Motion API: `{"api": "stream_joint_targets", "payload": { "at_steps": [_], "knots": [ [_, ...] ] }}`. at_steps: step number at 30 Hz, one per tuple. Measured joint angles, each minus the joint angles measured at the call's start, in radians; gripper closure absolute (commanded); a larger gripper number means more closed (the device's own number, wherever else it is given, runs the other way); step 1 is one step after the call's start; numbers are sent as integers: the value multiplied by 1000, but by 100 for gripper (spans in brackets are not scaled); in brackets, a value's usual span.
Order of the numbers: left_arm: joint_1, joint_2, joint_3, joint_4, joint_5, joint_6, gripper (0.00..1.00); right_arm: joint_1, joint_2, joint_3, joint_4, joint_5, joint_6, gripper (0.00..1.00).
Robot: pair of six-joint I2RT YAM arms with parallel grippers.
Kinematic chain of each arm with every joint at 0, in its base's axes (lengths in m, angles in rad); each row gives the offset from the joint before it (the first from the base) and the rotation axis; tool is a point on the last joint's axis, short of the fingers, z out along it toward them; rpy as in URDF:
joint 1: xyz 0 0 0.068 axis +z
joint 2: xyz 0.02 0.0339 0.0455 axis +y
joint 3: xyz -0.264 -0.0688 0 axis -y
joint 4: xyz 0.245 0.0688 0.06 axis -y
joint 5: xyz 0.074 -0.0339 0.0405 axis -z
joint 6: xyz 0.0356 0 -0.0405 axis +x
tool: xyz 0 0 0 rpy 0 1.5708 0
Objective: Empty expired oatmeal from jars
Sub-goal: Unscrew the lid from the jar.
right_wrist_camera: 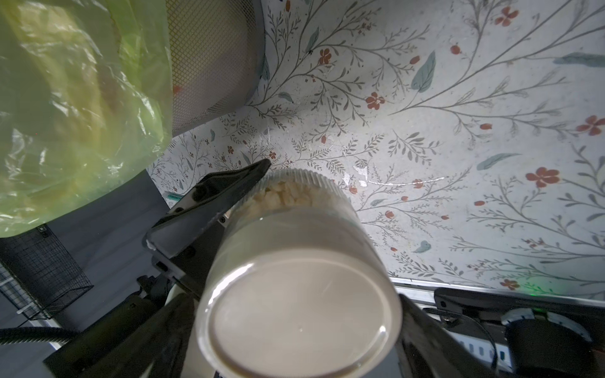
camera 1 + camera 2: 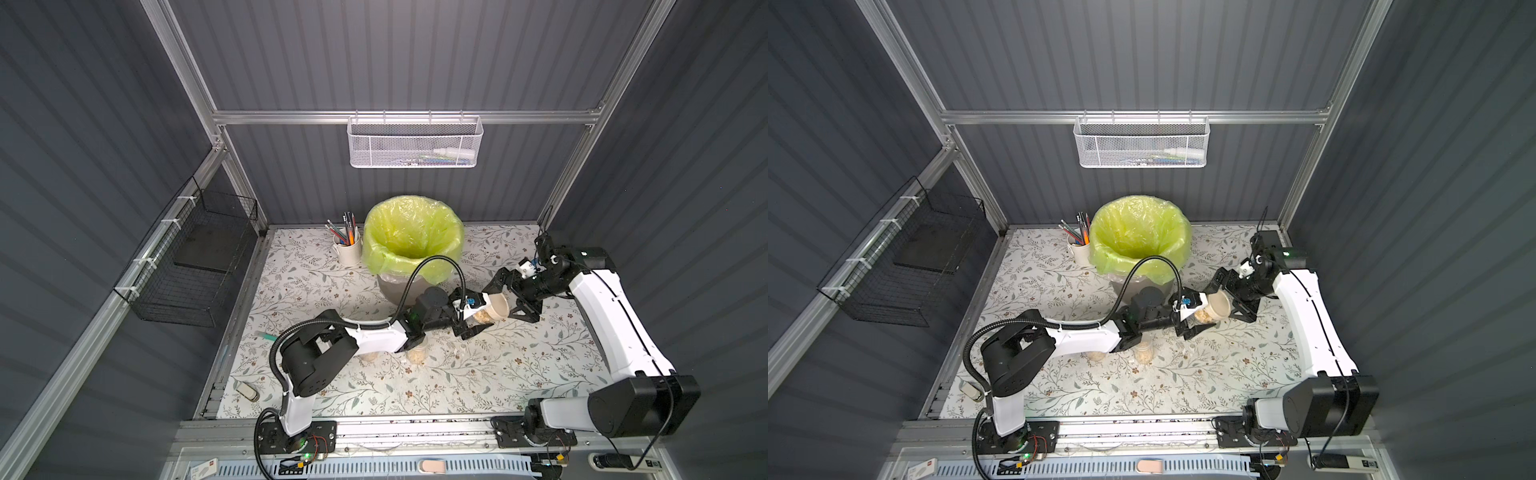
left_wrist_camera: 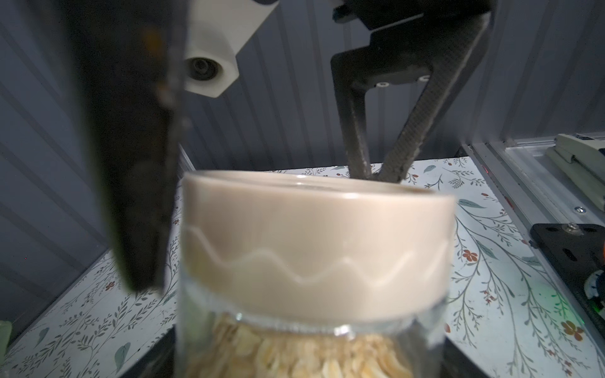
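The left gripper held the squat jar tight by its glass body. The jar was up off the table and tipped on its side, just in front of the bin with the green bag. The jar's beige lid was on and pointed at the right gripper. That gripper's jaws stood wide, one on each side of the lid (whether they touched it could not be told). Only the top views showed the two taller jars standing on the table, partly under the left arm, with tan flakes in them. Those views also showed the mug of pencils beside the bin. The left wrist view was very close and showed the side of the lid with a wavy line on it. It also showed the oatmeal as big flat flakes under the glass. The right wrist view showed the flat round top of the lid and a bit of oatmeal behind it. It also showed one of the left gripper's fingers pressed on the jar.
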Motion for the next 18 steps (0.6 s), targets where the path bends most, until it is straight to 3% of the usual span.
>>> {"api": "stream_joint_targets", "payload": {
  "at_steps": [13, 18],
  "knots": [
    [2, 0, -9, 16, 30, -26, 81, 26, -4, 0, -9, 39, -68, 22],
    [14, -10, -16, 57, 75, -63, 81, 33, -51, -8, 18, 39, -116, 22]
  ]
}}
